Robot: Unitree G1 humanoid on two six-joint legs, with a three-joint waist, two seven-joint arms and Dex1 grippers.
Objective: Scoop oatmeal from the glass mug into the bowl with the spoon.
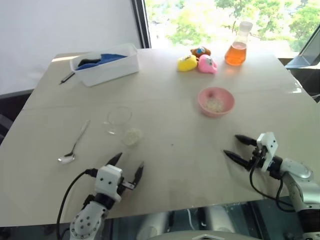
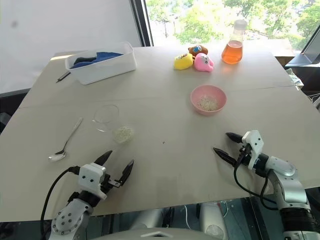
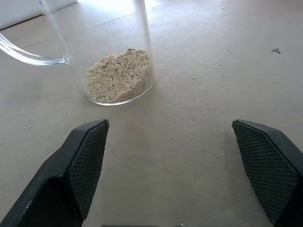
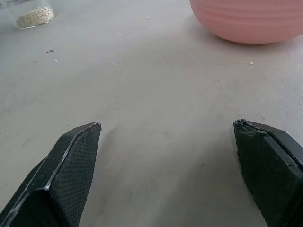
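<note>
The left gripper (image 1: 128,166) hangs low over the desk (image 1: 180,150), its two black fingers (image 3: 85,156) spread wide with nothing between them. The right gripper (image 1: 238,148) also hovers just above the desk, pointing inward toward the left, fingers (image 4: 71,165) equally wide apart and empty.

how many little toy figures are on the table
3, clustered at the far side of the table beside the flask: a yellow toy, a pink toy touching it, and a brown toy behind them. More could sit hidden behind these.
</note>
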